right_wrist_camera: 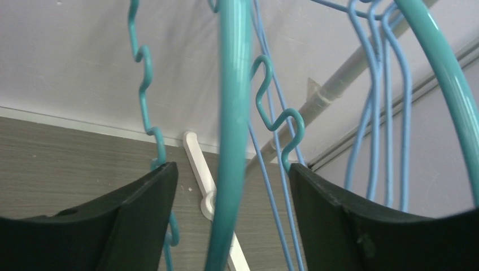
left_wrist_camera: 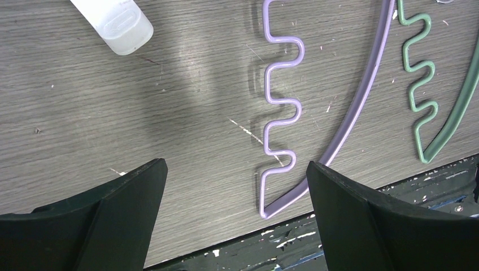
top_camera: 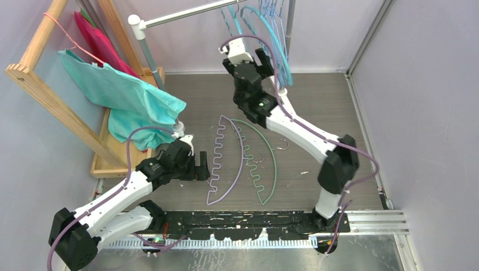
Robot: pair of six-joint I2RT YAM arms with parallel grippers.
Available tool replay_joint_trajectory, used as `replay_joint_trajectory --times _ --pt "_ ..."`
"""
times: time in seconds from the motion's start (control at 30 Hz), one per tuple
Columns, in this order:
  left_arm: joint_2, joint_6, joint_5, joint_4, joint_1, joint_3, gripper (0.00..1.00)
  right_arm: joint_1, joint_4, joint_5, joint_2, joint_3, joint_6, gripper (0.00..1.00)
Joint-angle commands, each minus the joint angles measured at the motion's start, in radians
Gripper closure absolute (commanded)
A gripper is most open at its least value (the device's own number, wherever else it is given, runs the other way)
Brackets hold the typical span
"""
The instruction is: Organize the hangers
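The right claw [right_wrist_camera: 231, 186] is spread wide, well beyond the lavender hanger [left_wrist_camera: 285, 40] toward the back wall; the thick arc of a teal hanger [right_wrist_camera: 233, 113] runs between its fingers, and neither finger seems to press on it. The left claw [left_wrist_camera: 237, 186] is also open and holds nothing, low over the table just to the left of the lavender hanger's lower end.

The step in hand looks like the hanging-up; teal and light blue hangers [right_wrist_camera: 384, 113] dangle from the grey rail [top_camera: 186, 15] far behind the lavender hanger, which lies flat, with a green hanger [left_wrist_camera: 452, 121] just to its right. Two therefore appear left to sort. The next move probably calls for the right claw to work at the hung hangers while the left claw stays still; the right claw would need to back out without snagging the hung arcs.

The table [top_camera: 316, 101] is grey wood-grain, scratched and flecked; its near edge is a black strip with chipped paint. Pale lilac walls enclose it; far left of the lavender hanger a wooden rack [top_camera: 39, 84] carries a teal cloth [top_camera: 124, 96].
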Motion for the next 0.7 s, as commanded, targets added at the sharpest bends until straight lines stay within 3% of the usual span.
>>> replay_joint_trajectory --times 0.0,0.1,0.4,0.67 --pt "-0.003 -0.005 -0.016 0.045 0.001 0.004 0.02 0.025 -0.028 -0.007 -0.245 -0.141 0.124 0.1" --pt "0.009 -0.01 -0.024 0.047 0.001 0.004 0.02 0.052 -0.113 -0.04 -0.362 -0.266 0.217 0.06" --pt "0.04 -0.022 -0.06 0.06 0.002 -0.007 0.02 0.143 -0.281 -0.236 -0.704 -0.578 0.404 0.06" --pt "0.102 -0.03 -0.071 0.097 0.001 -0.01 0.02 0.218 -0.444 -0.304 -0.805 -0.749 0.597 0.12"
